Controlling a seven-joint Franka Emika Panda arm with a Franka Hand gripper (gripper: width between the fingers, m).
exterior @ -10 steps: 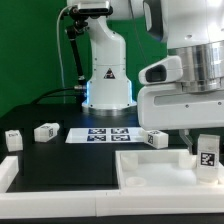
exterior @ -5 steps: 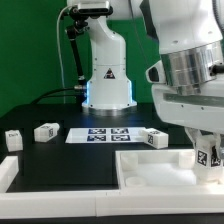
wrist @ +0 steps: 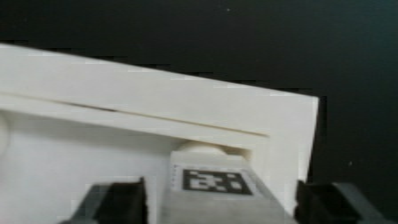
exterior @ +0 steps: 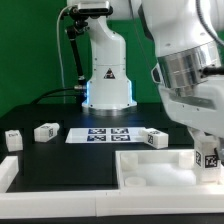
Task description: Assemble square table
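The square table's white panel lies flat at the front of the exterior view. It fills much of the wrist view. My gripper hangs over the panel's corner at the exterior view's right. It is open around a short white tagged leg that stands upright on that corner. In the wrist view the leg sits between my gripper's two dark fingers, tag facing the camera. Three more tagged legs lie on the black table: one, another and a third.
The marker board lies flat in front of the arm's white base. A plain white bar sits at the front on the exterior view's left. A green wall stands behind.
My wrist has turned while staying over the panel's right corner. The leg in my gripper has stayed in place. The loose legs have not moved.
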